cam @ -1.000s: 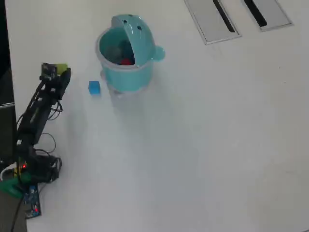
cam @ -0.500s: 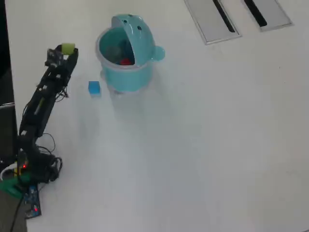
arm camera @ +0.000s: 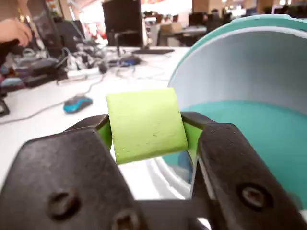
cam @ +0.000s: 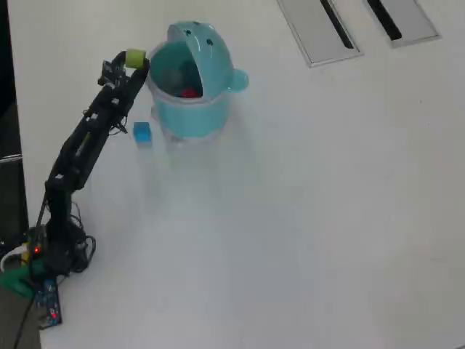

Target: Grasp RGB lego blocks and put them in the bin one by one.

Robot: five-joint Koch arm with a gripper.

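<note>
My gripper (cam: 134, 59) is shut on the yellow-green lego block (arm camera: 145, 123), which shows as a small square (cam: 135, 57) just left of the bin's rim in the overhead view. The light teal bin (cam: 190, 109) stands with its lid (cam: 203, 51) raised, and in the wrist view its open mouth (arm camera: 249, 129) lies right behind the block. A red block (cam: 190, 92) lies inside the bin. The blue block (cam: 142, 131) sits on the table left of the bin's base, beside my arm.
Two grey slotted panels (cam: 320, 30) (cam: 403, 20) lie at the table's far right edge. The arm's base (cam: 40, 269) with cables sits at the lower left. Behind the table, in the wrist view, are monitors, cables and a blue mouse (arm camera: 77, 103).
The arm has stretched up and to the right, carrying the yellow-green block from the table's left side to the bin's left rim. The blue block has not moved.
</note>
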